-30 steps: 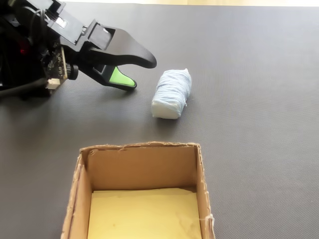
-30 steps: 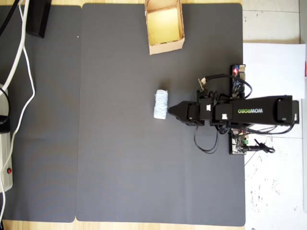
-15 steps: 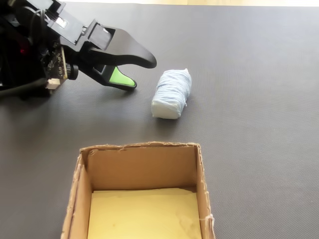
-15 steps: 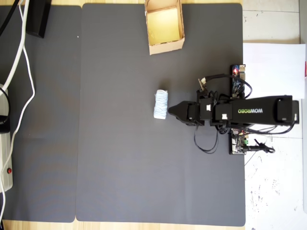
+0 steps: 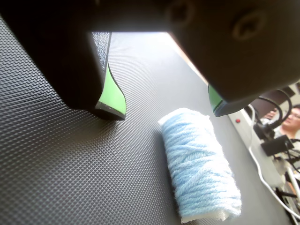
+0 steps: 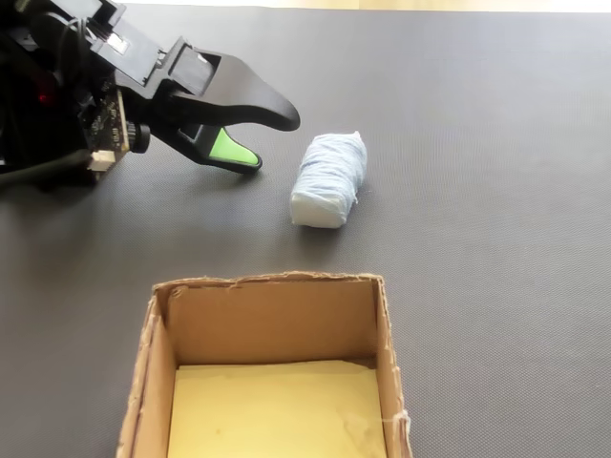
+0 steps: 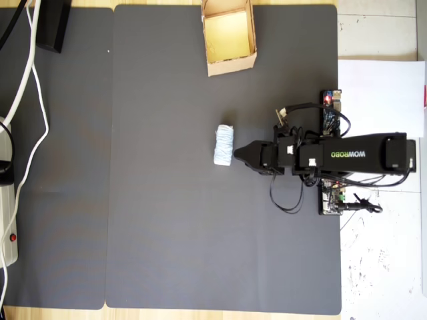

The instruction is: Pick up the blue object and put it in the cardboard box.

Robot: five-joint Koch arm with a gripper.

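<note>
The wrist view shows the jaws parted, two black fingers with green pads (image 5: 115,96) hanging above the mat, nothing between them; the gripper (image 5: 166,110) is released. The blue object (image 5: 200,164) lies on the mat just beyond and below the tips, yarn strands plainly visible (a detail the other cameras blur). The fixed and overhead views show the inside of the cardboard box (image 6: 382,334), yellowish at the bottom, standing near the roll but apart from it. The overhead view alone gives the whole layout: the box (image 7: 230,65) at the mat's far edge, the roll (image 7: 225,145) mid-mat, well apart from it, the gripper (image 7: 239,155) just beside the roll's right side.

The roll lies on its side; in the overhead view its long axis runs up and down the frame, across the arm's line.

The tabletop carries a dark textured mat (image 7: 167,220). White cables (image 7: 30,80) trail at the left, and a person (image 5: 293,119) shows at the wrist view's right edge.
</note>
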